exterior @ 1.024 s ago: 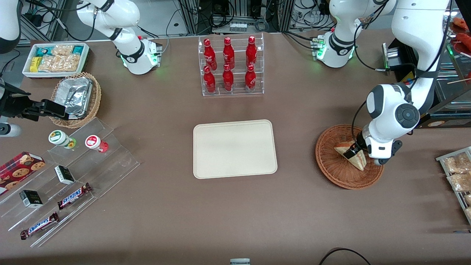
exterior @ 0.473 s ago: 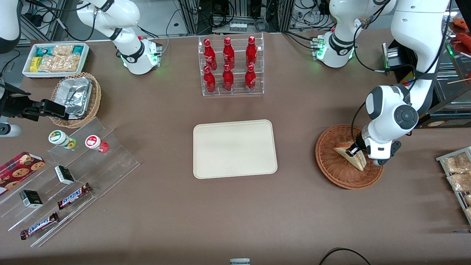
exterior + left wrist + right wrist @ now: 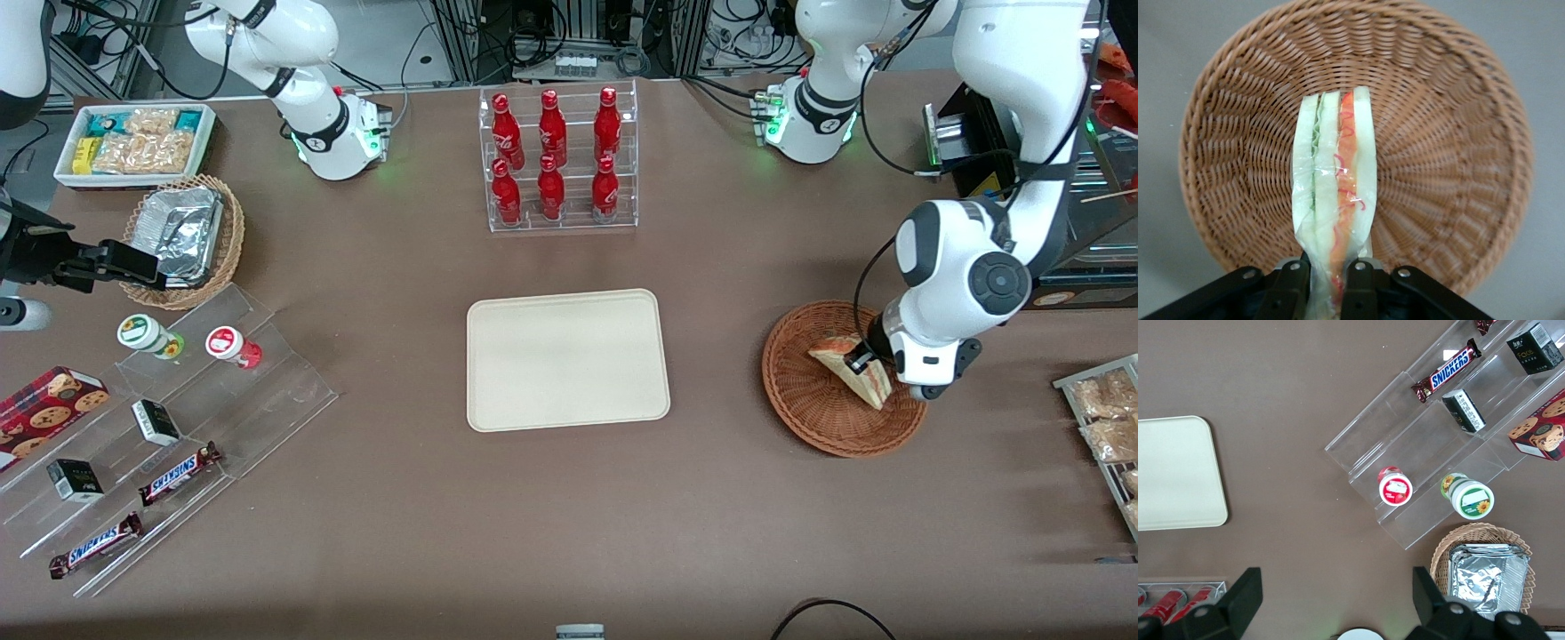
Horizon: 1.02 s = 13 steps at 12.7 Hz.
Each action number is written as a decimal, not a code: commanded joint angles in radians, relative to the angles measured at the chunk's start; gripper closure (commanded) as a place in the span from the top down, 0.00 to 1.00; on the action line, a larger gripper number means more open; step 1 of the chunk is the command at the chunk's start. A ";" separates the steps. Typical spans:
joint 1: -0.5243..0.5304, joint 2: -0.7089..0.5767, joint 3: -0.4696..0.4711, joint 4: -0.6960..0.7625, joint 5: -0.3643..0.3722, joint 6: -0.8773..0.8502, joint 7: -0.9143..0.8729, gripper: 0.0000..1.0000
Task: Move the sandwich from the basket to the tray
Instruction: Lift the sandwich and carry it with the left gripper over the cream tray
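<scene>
You had black two-finger gripper (image 3: 1326,280) clamped on narrow end of soft, light, film-wrapped white-bread sandwich wedge (image 3: 1335,200), over round reddish-brown wicker basket (image 3: 1451,160); likely squashy, slippery, so grip gently

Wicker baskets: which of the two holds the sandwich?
The reddish-brown basket toward the working arm's end holds the sandwich, with the gripper shut on it. The lighter basket holds a foil container.

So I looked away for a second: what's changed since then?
The gripper, shut on the sandwich, has risen slightly over the basket, lifting the sandwich with it. The basket and the tray have stayed put.
</scene>
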<state>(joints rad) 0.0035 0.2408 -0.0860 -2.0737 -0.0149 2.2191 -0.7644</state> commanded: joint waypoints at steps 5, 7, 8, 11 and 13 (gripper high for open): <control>-0.141 0.018 -0.005 0.240 -0.007 -0.223 0.060 0.00; -0.200 0.031 -0.006 0.262 -0.014 -0.236 0.088 0.00; -0.245 0.050 -0.006 0.279 -0.017 -0.236 0.091 0.00; -0.382 0.136 -0.006 0.380 -0.020 -0.240 0.086 0.00; -0.450 0.204 -0.006 0.450 -0.040 -0.239 0.086 0.00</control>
<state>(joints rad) -0.3904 0.3607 -0.1067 -1.7332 -0.0272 2.0080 -0.6909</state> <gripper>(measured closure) 0.837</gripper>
